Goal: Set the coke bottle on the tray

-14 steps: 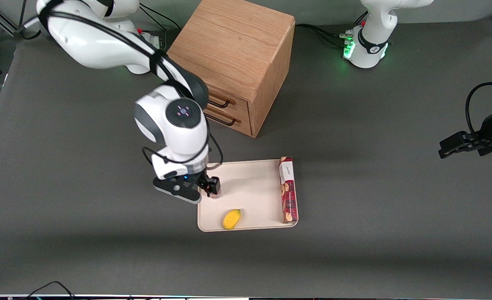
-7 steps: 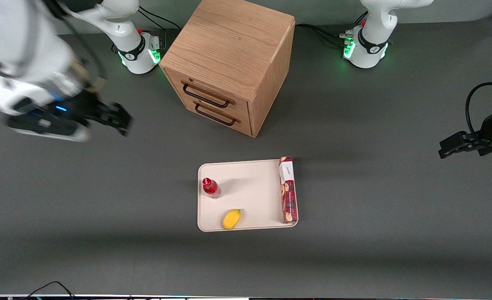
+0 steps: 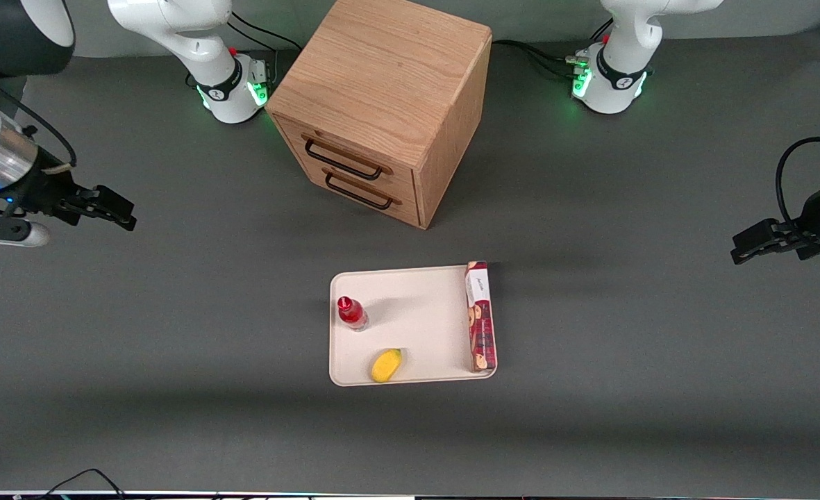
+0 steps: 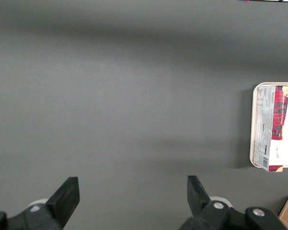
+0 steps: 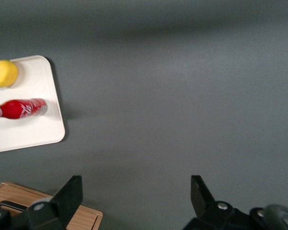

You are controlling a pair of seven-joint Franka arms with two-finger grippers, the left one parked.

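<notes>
The coke bottle (image 3: 349,312), small and red with a red cap, stands upright on the cream-white tray (image 3: 416,305), near the tray's edge toward the working arm's end. In the right wrist view the bottle (image 5: 20,109) and the tray (image 5: 36,132) both show. My gripper (image 3: 114,208) is open and empty, high above the bare table toward the working arm's end, well away from the tray. Its fingers (image 5: 68,196) stand wide apart with only grey table between them.
A yellow lemon (image 3: 386,365) lies on the tray nearer the front camera than the bottle. A long red-brown biscuit box (image 3: 480,316) lies along the tray's edge toward the parked arm. A wooden drawer cabinet (image 3: 382,104) stands farther from the camera than the tray.
My gripper let go of the bottle, which stays upright on the tray. The arm then rose and swung away toward the working arm's end of the table.
</notes>
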